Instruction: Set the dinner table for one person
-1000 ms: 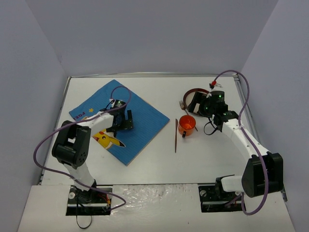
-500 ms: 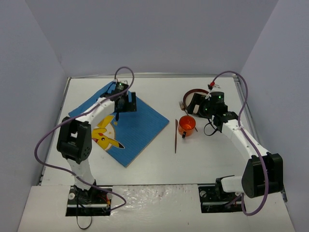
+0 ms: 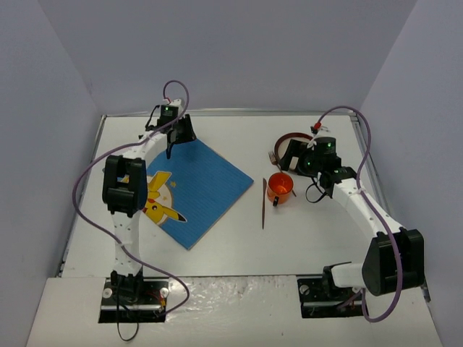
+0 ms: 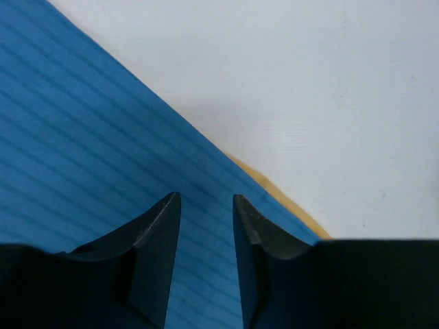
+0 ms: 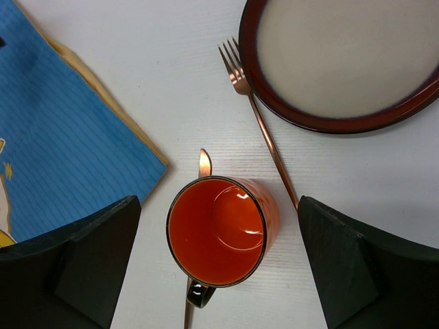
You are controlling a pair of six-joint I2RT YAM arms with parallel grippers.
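White walls enclose the dinner table [image 3: 311,238], judged rigid and fixed, a surface to be laid rather than gripped. From above, the left gripper [image 3: 176,137] is seen at the far corner of the blue placemat [image 3: 210,181], and the right gripper [image 3: 295,155] right of the placemat, above an orange cup [image 3: 280,186].

At the left wrist, jaws are seen narrow over the placemat's edge; no cloth is pinched. Limp cloth is best taken at that corner.

At the right wrist, jaws are spread wide either side of the cup, nothing held.

The top view looks down from behind the arms on the whole desk [image 3: 304,238], the left wrist view looks close down at the blue placemat [image 4: 82,151], which the higher right wrist view shares at its left edge.
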